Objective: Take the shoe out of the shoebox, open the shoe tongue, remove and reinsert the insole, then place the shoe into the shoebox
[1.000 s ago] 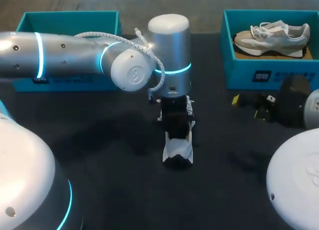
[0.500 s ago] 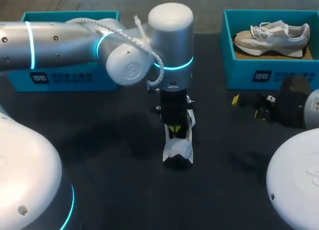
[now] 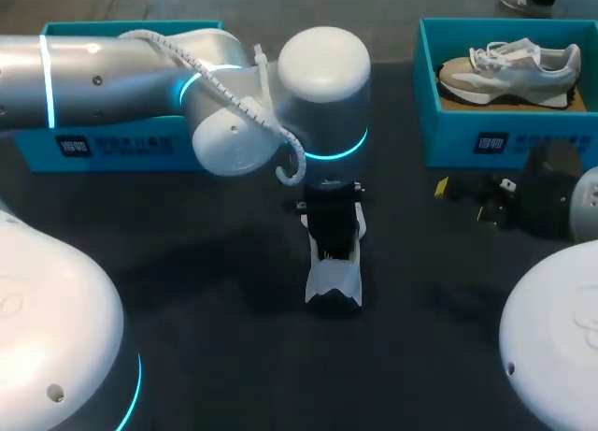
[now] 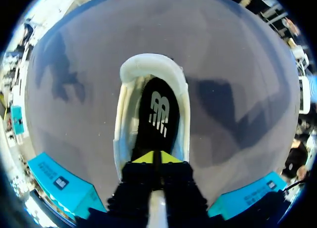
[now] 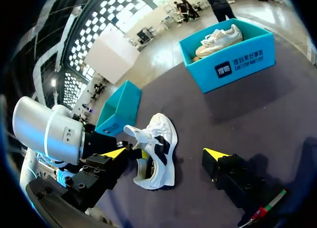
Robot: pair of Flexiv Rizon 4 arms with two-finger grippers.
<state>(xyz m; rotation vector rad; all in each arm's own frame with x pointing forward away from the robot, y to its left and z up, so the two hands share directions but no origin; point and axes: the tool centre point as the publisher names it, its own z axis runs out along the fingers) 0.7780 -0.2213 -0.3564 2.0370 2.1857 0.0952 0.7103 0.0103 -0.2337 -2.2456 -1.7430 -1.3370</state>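
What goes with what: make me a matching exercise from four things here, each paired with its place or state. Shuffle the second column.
Things:
1. white shoe
2. grey shoe
3. insole
4. right gripper

Places or states:
A. open, holding nothing
B. inside the right-hand shoebox
C. standing on the table, out of any box
D. lying inside the white shoe

Pairs: 1-C, 2-B, 3-D, 4-A

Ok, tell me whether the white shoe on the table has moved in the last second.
No. The white shoe lies where it did, its near end just as far from the right shoebox; the part under the left gripper is hidden.
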